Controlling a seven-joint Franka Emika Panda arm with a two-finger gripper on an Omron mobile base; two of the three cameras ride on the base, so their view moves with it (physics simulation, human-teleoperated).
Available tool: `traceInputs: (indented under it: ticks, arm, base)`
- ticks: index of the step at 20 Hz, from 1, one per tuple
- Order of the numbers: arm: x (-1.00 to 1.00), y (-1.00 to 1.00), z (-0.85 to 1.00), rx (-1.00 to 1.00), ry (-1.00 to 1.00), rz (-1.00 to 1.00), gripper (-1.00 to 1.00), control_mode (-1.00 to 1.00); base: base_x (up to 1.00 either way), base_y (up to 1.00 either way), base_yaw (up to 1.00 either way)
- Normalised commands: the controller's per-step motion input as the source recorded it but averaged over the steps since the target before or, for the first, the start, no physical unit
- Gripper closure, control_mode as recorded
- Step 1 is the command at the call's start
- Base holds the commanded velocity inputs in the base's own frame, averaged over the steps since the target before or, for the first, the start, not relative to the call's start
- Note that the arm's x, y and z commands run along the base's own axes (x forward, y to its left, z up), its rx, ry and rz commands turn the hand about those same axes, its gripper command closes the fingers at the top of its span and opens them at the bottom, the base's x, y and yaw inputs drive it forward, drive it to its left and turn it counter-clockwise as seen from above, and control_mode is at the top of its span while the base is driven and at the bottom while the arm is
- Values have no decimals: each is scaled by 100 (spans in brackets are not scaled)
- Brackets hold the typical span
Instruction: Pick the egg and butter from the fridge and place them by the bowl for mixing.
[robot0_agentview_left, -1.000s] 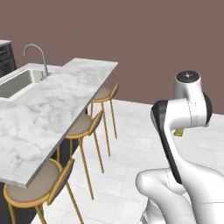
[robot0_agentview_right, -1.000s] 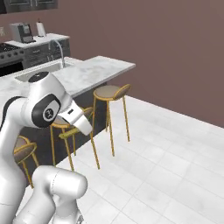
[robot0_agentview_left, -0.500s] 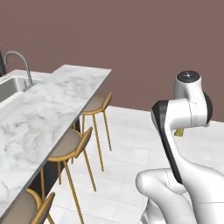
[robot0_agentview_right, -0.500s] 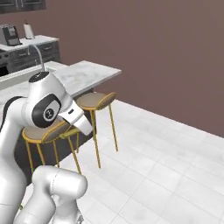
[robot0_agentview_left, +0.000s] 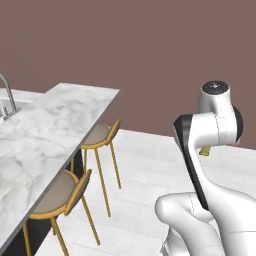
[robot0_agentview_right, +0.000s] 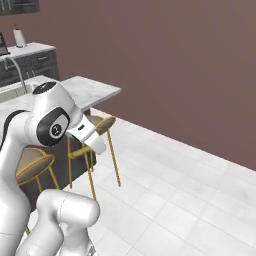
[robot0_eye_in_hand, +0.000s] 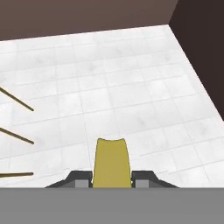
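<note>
The butter (robot0_eye_in_hand: 111, 162), a thin yellow stick, juts forward between my two dark fingertips (robot0_eye_in_hand: 143, 178) in the hand view. My gripper (robot0_eye_in_hand: 112, 179) is shut on it, above white floor tiles. In the left base view a small yellow end of the butter (robot0_agentview_left: 205, 151) peeks out behind my folded white arm, which hides the gripper itself. The egg, the fridge and the bowl are out of view.
A long marble island counter (robot0_agentview_left: 45, 145) runs along the left, with a faucet (robot0_agentview_left: 6, 95) at its far left. Tan stools (robot0_agentview_left: 100, 135) (robot0_agentview_left: 60, 192) stand along its side. Open tiled floor (robot0_agentview_right: 190, 190) stretches right toward a brown wall (robot0_agentview_left: 150, 50).
The whole picture has shifted: the island and stools have slid left in both base views, so the base has moved. The arm keeps its folded pose with the butter.
</note>
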Motion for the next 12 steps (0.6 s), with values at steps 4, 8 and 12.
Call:
traceInputs:
  ticks: [4, 8, 12]
  arm:
    - [0, 0, 0, 0, 0, 0, 100, 100]
    - [0, 0, 0, 0, 0, 0, 100, 100]
    - [0, 0, 0, 0, 0, 0, 100, 100]
  base:
    - [65, -41, 0]
    - [68, -41, 0]
    - [74, -38, 0]
